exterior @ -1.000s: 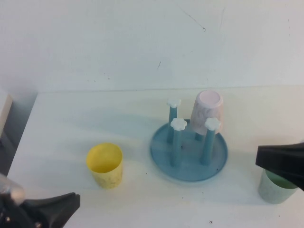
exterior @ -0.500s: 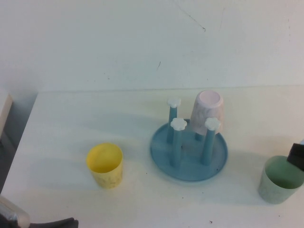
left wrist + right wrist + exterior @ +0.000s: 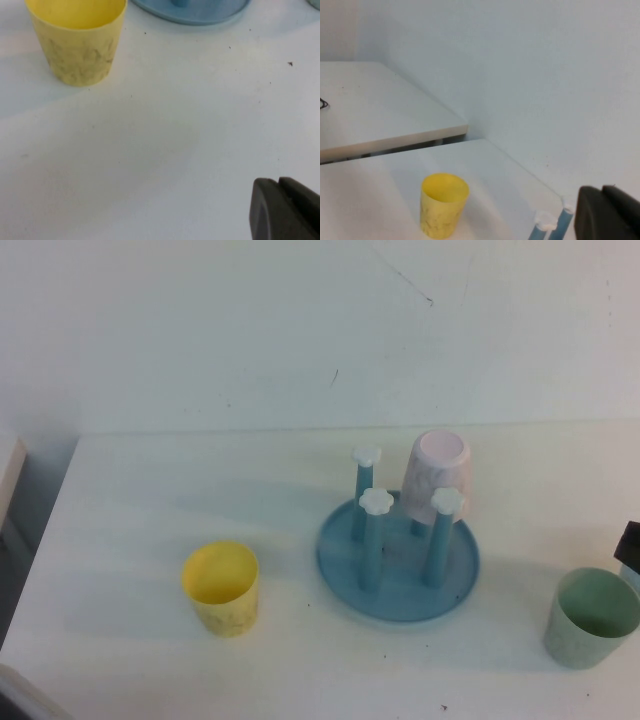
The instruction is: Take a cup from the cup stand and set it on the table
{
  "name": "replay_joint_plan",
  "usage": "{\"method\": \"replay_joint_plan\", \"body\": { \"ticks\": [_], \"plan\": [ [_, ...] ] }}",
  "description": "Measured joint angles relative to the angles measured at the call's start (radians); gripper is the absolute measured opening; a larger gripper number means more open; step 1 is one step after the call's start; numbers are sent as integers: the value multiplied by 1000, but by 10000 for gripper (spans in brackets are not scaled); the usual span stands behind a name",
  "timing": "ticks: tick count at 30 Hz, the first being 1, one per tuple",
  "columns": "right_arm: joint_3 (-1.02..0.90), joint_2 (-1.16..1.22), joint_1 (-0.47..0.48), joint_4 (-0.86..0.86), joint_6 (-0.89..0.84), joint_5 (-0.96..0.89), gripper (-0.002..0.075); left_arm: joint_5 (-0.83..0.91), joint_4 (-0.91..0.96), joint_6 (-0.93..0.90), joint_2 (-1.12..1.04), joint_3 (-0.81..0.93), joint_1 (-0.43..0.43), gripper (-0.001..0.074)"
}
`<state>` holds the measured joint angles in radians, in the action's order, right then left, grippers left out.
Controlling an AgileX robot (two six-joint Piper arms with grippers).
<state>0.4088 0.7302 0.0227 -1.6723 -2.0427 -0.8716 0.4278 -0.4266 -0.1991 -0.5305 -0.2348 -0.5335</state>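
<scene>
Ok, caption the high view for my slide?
Yellow cup upright on the table, pink cup inverted on the cup stand, right gripper at the edge.

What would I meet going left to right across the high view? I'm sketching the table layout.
Left gripper out of this view; yellow cup → cup stand → green cup → right gripper at the right edge.

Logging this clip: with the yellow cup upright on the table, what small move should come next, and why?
Probably none beyond parking both arms. The cup stands upright on the table, apart from the cup stand. The left gripper is below it near the table's front edge, the right gripper at the right edge; neither holds anything.
</scene>
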Motion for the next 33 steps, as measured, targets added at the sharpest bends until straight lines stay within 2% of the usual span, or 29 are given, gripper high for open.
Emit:
{"method": "replay_joint_plan", "body": {
  "ticks": [9,22,27,33],
  "plan": [
    [-7,-32,0,-10,-38,288,-1,74,2,-3,0,0,0,-1],
    [-7,-321,0,0,-150,772,-1,108,2,-3,0,0,0,-1],
    [-24,-371,0,-3,-196,843,-1,108,2,-3,0,0,0,-1],
    [-140,-462,0,-20,-186,914,-1,110,2,-3,0,0,0,-1]
  ]
}}
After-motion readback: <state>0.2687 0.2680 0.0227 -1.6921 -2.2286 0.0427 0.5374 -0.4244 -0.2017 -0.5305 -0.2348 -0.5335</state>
